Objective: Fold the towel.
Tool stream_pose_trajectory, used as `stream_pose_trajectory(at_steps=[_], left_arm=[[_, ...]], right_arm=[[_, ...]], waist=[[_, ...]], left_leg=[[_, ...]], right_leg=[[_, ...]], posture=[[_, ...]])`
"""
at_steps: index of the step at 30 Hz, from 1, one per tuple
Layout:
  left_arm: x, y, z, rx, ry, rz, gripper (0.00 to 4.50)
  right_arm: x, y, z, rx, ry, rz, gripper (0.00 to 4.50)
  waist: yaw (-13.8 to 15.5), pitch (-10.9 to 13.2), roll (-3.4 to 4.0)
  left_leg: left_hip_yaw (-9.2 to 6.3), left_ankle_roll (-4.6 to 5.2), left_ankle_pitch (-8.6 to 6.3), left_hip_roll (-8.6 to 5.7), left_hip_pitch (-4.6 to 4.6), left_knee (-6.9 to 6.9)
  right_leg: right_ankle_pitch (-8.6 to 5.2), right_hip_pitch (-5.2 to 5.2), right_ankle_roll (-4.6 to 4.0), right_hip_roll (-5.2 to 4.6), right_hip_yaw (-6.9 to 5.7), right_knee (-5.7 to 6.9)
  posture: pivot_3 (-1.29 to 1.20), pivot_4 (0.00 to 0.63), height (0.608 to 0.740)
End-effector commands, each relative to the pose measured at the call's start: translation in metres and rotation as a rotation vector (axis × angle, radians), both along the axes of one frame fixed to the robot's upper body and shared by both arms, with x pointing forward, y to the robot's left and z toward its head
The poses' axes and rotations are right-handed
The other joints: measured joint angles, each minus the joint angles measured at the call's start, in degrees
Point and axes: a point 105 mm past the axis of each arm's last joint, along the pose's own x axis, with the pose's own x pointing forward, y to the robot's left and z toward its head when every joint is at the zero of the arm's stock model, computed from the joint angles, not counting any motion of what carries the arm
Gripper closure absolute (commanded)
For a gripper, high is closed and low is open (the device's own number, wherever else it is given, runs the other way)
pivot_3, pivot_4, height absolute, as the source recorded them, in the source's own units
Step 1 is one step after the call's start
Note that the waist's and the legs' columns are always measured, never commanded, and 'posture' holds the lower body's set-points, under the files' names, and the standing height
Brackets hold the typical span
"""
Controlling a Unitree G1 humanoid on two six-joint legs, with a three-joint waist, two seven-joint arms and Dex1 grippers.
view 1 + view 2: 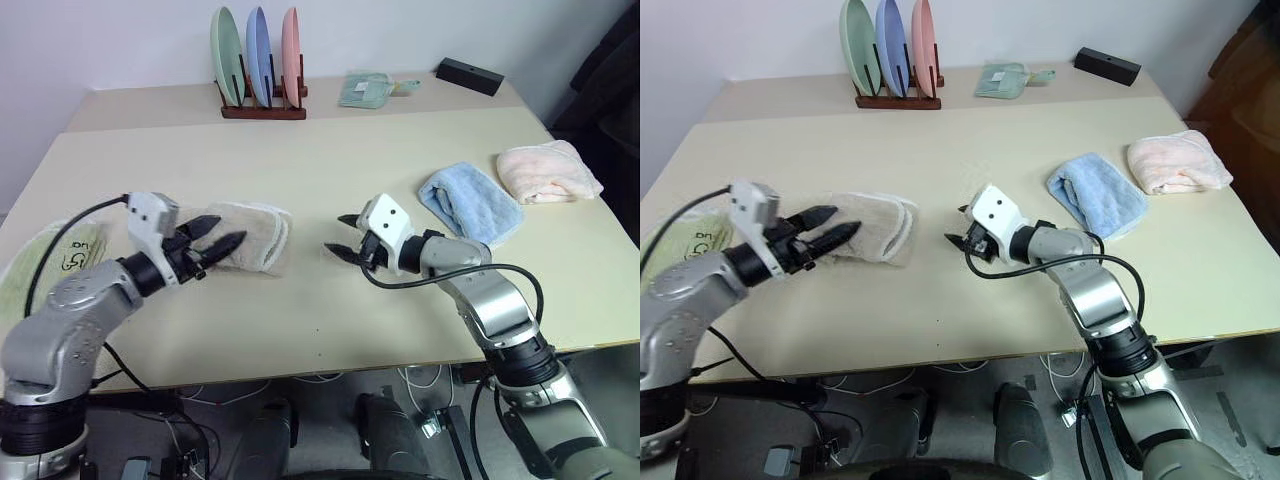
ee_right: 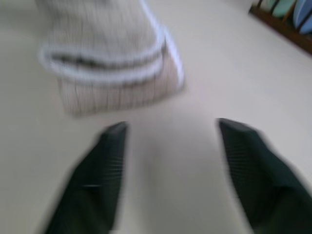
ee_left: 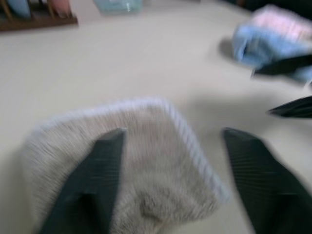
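We note a pale table (image 1: 330, 160) against a white wall. Towel (image 1: 250, 235) lies folded left of centre. Left gripper (image 1: 215, 243) is parted, over its 8 o'clock edge; right gripper (image 1: 342, 237) is parted, empty, at 3 o'clock. Head views add plate rack (image 1: 262, 95), blue towel (image 1: 470, 203) and pink towel (image 1: 550, 170).

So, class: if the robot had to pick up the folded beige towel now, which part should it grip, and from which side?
Probably the white-trimmed end of the beige towel, the end nearer the right gripper. The stacked layers show there as an open edge, so one finger could slide under and one press on top. The left gripper is at the other end, open and holding nothing.
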Motion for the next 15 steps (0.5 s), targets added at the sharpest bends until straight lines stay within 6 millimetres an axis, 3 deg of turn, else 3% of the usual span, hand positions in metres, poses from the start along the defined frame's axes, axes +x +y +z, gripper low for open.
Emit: stream_pose_trajectory(at_steps=[1,2,4,7,10,15], left_arm=[[0.007,0.017,0.019,-0.004,-0.071,0.102,3.5],[0.012,0.023,0.017,0.026,-0.073,0.143,4.01],[0.024,0.032,0.002,0.167,-0.063,0.229,4.02],[0.039,0.04,-0.02,0.2,-0.037,0.305,4.02],[0.048,0.039,-0.045,0.188,0.026,0.327,4.02],[0.05,0.034,-0.081,0.214,0.108,0.306,4.02]], right_arm=[[0.001,0.015,0.023,0.068,-0.05,0.042,3.89],[0.001,0.022,0.027,0.088,-0.052,0.054,4.35],[0.004,0.038,0.035,0.134,-0.05,0.069,4.43],[0.007,0.066,0.033,0.192,0.012,0.092,4.43],[0.009,0.089,0.009,0.153,0.082,0.111,4.43],[0.012,0.109,-0.035,0.08,0.192,0.105,4.43]], waist=[[0.07,0.0,0.0],[0.1,0.0,0.0],[0.02,0.0,0.0],[-0.07,-0.02,0.04],[-0.1,-0.04,0.0],[-0.06,-0.04,0.0]], left_leg=[[0.0,0.0,0.0,-0.01,0.0,0.01],[0.0,-0.01,0.0,-0.01,0.0,0.02],[0.01,-0.02,0.01,-0.02,0.01,0.03],[0.04,-0.03,0.02,-0.03,0.07,-0.03],[-0.01,-0.04,0.02,-0.02,0.06,-0.07],[-0.03,-0.09,0.01,-0.05,0.01,-0.04]], right_leg=[[0.0,0.0,0.0,0.0,0.0,0.0],[0.0,0.0,0.0,0.0,0.0,0.01],[0.01,0.01,-0.02,0.01,0.0,0.04],[0.02,0.0,-0.02,0.01,0.01,0.1],[0.03,-0.05,-0.05,0.02,0.0,0.12],[0.06,-0.1,-0.06,0.01,0.01,0.17]], posture=[[0.0,0.15,0.74],[0.0,0.15,0.74],[0.0,0.15,0.74],[0.0,0.15,0.74],[0.0,0.15,0.74],[0.0,0.15,0.74]])
